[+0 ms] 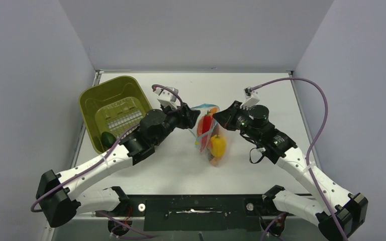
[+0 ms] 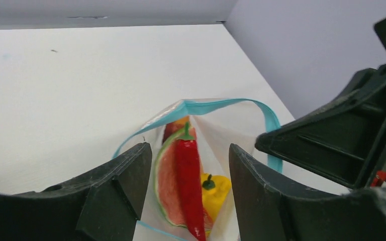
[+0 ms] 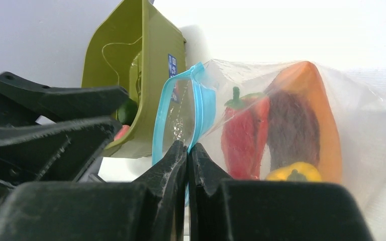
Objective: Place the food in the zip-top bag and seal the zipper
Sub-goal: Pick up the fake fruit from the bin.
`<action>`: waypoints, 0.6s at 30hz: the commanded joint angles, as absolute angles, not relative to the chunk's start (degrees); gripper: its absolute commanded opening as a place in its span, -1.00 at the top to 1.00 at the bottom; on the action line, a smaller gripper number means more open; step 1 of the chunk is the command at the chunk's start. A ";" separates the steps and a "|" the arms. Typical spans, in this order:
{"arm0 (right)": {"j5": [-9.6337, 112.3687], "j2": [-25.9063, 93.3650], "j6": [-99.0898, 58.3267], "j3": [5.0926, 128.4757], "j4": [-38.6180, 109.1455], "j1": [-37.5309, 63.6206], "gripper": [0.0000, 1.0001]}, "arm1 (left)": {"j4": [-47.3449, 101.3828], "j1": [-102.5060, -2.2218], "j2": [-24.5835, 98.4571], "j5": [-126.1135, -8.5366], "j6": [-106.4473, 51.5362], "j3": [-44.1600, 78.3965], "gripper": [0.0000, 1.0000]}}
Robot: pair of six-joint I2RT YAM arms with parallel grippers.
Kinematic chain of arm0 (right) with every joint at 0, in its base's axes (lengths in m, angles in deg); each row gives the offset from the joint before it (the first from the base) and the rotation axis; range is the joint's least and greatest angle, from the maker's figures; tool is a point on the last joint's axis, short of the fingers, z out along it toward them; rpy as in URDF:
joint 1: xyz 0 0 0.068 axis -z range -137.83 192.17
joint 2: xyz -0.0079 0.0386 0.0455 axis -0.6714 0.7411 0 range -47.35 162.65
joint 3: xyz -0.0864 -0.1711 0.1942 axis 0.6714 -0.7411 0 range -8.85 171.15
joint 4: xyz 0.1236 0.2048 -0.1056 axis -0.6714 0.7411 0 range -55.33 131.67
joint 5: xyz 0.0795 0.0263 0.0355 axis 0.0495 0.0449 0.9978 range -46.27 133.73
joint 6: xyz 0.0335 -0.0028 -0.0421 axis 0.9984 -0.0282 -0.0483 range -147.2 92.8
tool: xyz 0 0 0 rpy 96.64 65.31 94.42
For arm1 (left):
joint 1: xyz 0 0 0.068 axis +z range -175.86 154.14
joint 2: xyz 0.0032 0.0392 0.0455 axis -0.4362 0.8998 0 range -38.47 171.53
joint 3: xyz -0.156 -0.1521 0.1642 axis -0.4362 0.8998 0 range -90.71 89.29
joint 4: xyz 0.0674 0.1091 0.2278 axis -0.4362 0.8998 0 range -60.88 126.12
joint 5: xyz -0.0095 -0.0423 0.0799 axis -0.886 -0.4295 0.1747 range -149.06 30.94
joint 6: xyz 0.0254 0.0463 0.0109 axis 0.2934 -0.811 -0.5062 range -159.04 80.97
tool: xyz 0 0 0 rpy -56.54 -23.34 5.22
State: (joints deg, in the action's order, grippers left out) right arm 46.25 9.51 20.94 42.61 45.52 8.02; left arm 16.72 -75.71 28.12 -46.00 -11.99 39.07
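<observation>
The clear zip-top bag (image 1: pixel 212 140) hangs from my right gripper over mid-table, its mouth held up and agape. Inside I see food: a red chilli (image 2: pixel 188 175), a watermelon slice (image 2: pixel 165 187), a yellow pepper (image 2: pixel 216 192) and an orange piece (image 3: pixel 311 80). The light-blue zipper (image 2: pixel 221 104) loops round the mouth. My left gripper (image 2: pixel 190 150) hovers open just left of the mouth, with nothing between its fingers. My right gripper (image 3: pixel 188 146) is shut on the zipper (image 3: pixel 197 105) at the mouth's right side, holding that edge up. A dark green food piece (image 1: pixel 108 138) lies in the bin.
The olive-green bin (image 1: pixel 100 95) stands tilted at the back left, close behind my left arm; a green piece (image 3: pixel 127 111) shows inside it. Grey walls close in the table on the left, back and right.
</observation>
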 commanded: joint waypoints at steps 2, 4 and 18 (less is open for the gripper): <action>44.04 6.42 19.18 42.53 43.01 8.32 1.00 | 32.92 -74.62 25.28 -35.47 -15.66 31.24 -0.15; 43.99 6.18 19.00 42.33 43.23 8.33 1.00 | 35.48 -73.12 24.41 -34.57 -15.87 30.79 -0.17; 44.07 5.56 17.81 41.73 44.75 8.40 1.00 | 52.59 -52.75 22.44 -38.51 -10.39 29.78 -0.12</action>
